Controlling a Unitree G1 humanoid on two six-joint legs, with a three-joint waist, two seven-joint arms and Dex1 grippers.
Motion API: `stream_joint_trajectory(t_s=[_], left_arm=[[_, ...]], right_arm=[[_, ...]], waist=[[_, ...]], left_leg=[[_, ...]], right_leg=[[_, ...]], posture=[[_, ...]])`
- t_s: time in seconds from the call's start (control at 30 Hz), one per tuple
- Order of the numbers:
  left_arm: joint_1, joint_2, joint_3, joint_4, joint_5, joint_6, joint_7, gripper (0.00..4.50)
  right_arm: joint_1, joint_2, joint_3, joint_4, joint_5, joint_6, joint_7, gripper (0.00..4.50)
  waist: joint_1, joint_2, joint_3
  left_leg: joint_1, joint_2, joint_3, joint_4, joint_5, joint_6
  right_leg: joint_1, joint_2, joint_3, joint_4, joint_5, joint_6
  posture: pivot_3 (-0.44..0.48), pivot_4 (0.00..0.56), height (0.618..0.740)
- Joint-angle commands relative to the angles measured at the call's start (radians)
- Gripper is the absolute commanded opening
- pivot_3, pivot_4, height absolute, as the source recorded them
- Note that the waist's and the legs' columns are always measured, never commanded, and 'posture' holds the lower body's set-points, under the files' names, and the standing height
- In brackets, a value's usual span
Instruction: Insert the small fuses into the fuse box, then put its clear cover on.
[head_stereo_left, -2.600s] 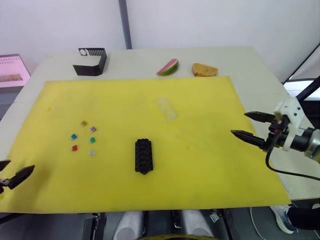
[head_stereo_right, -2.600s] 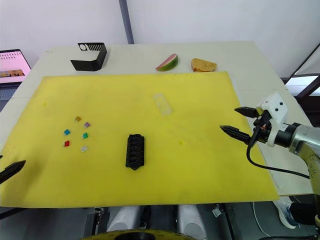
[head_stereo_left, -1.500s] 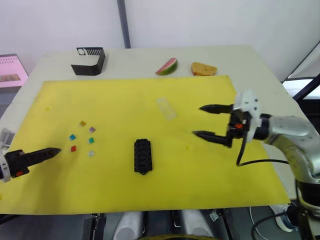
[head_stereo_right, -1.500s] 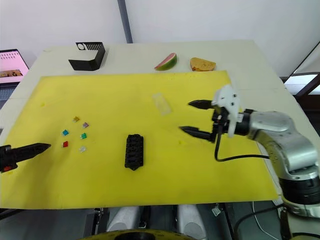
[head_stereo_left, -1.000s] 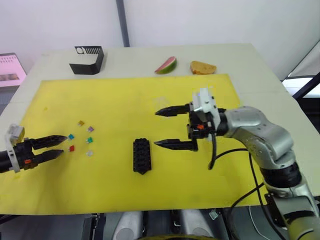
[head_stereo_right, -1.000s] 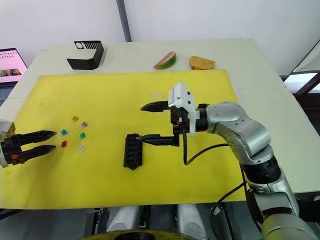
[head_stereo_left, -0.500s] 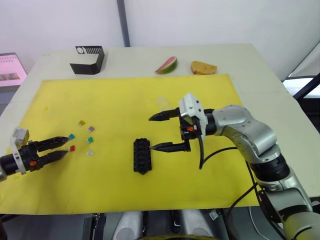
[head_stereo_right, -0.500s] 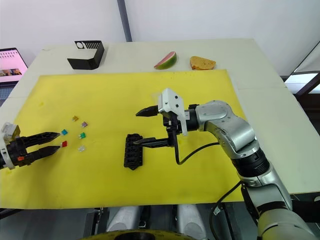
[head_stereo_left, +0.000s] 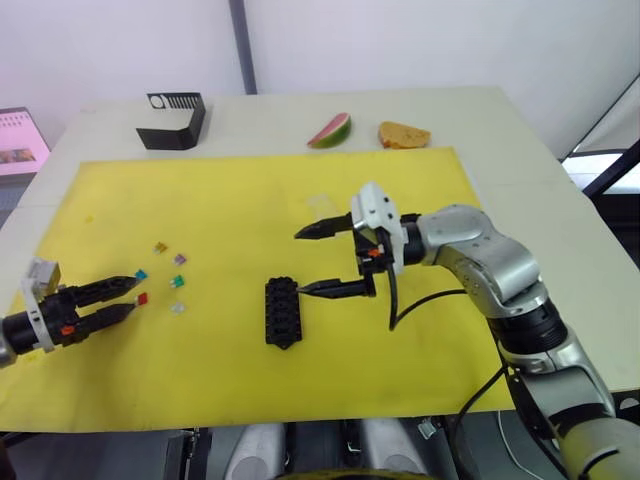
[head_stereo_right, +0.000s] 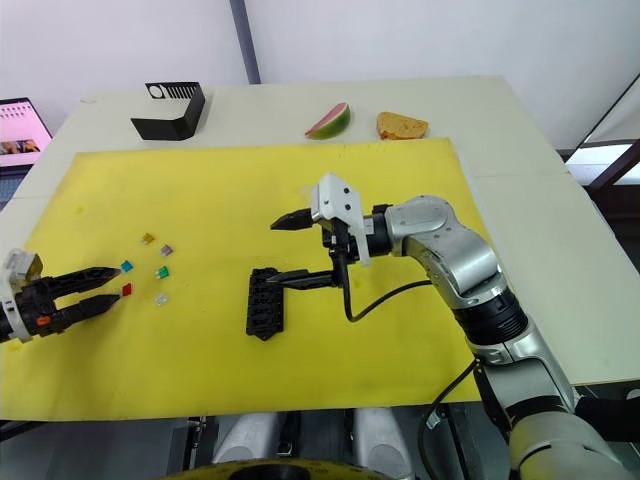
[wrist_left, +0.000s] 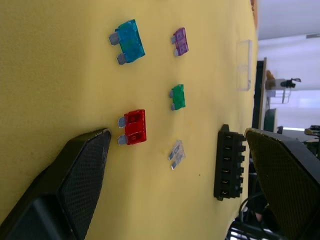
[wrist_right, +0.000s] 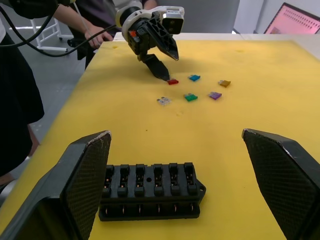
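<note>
Under my right gripper (head_stereo_left: 315, 260) sits the fuse box (head_stereo_left: 281, 312), all slots empty; jaws are spread wide, the lower fingertip just beside the box's near edge, the upper well apart from it on the side away from me. Biggest risk as I judge it: that low finger clips the box and skids it across the yellow mat (head_stereo_left: 230, 380), since nothing pins it down, and then every insertion target moves. Beyond the upper fingertip lies the clear cover (head_stereo_left: 320, 205), nearly invisible on the mat; a sweep of this arm could flick it away unnoticed. Off to the left, my left gripper (head_stereo_left: 127, 296) is also open with nothing held, fingertips straddling the red fuse (wrist_left: 134, 126), one pad (wrist_left: 85, 165) close beside it. Risk there: closing off-centre squirts the fuse sideways or tips it flat, blades pointing wrong for the slots. Just past it sit the blue fuse (wrist_left: 128, 41), green fuse (wrist_left: 177, 96), purple fuse (wrist_left: 180, 41), clear grey fuse (wrist_left: 176, 153) and brown fuse (head_stereo_left: 160, 246), packed near enough that a wide finger could scatter neighbours.
</note>
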Motion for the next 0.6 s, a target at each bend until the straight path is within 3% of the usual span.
stream_joint_trajectory(t_s=[0.03, 0.23, 0.33, 0.4, 0.6], left_arm=[[-0.002, -0.018, -0.023, 0.024, 0.009, -0.007, -0.014, 4.5], [-0.017, -0.04, -0.045, 0.044, 0.029, -0.058, -0.036, 4.5], [-0.021, -0.042, -0.064, 0.048, 0.032, -0.06, -0.052, 3.71], [-0.021, -0.046, -0.072, 0.049, 0.036, -0.064, -0.056, 2.81], [-0.035, -0.055, -0.079, 0.072, 0.06, -0.096, -0.056, 2.81]], right_arm=[[-0.015, 0.002, -0.015, -0.012, -0.002, -0.019, 0.012, 4.43], [-0.027, 0.006, -0.014, 0.004, -0.009, -0.018, 0.017, 4.43], [-0.035, 0.005, -0.01, 0.014, -0.013, -0.017, 0.027, 4.5], [-0.039, 0.006, -0.009, 0.018, -0.017, -0.018, 0.033, 4.5], [-0.043, 0.012, -0.007, 0.03, -0.027, -0.025, 0.043, 4.5]], waist=[[0.001, 0.0, 0.0], [0.003, 0.001, -0.001], [0.011, 0.001, -0.001], [0.015, 0.001, -0.001], [0.019, 0.001, -0.001]], left_leg=[[0.0, 0.0, 0.0, 0.0, 0.0, 0.0], [0.0, 0.0, 0.0, 0.0, 0.0, 0.0], [0.0, 0.0, 0.0, 0.0, 0.0, 0.0], [0.0, 0.0, 0.0, 0.0, 0.0, 0.0], [0.0, -0.001, 0.0, 0.0, 0.0, 0.0]], right_leg=[[0.0, 0.0, 0.0, 0.0, 0.0, 0.0], [0.0, 0.0, 0.0, 0.0, 0.0, 0.0], [0.0, 0.0, 0.0, 0.0, 0.0, 0.0], [0.0, 0.0, 0.0, 0.0, 0.0, 0.0], [0.0, -0.001, 0.0, 0.0, 0.0, 0.0]], posture=[[0.0, 0.15, 0.74], [0.0, 0.15, 0.74], [0.0, 0.15, 0.74], [0.0, 0.15, 0.74], [0.0, 0.15, 0.74]])
